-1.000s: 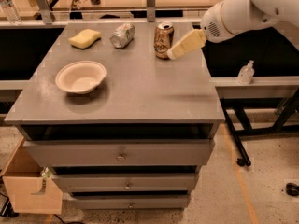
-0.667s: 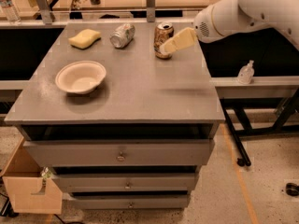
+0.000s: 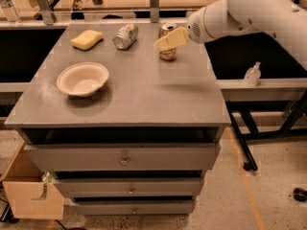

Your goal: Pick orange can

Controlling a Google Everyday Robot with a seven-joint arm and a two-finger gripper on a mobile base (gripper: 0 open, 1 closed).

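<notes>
Grey bench [image 3: 144,99]: orange can [image 3: 167,54] stands upright near the far edge, right of the silver can [image 3: 125,36]. Hand [image 3: 166,40] is at the can, across its front; apart or clamped, cannot tell. Can looks unlifted, so securing and lifting remain.

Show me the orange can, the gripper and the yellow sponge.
orange can [image 3: 168,54], camera view, lower body.
gripper [image 3: 162,43], camera view, its tip, in front of the can's upper half.
yellow sponge [image 3: 87,39], camera view, top face.

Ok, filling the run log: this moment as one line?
gripper: at orange can, covering its middle | orange can: upright on table, far right part | lift: not yet
</notes>
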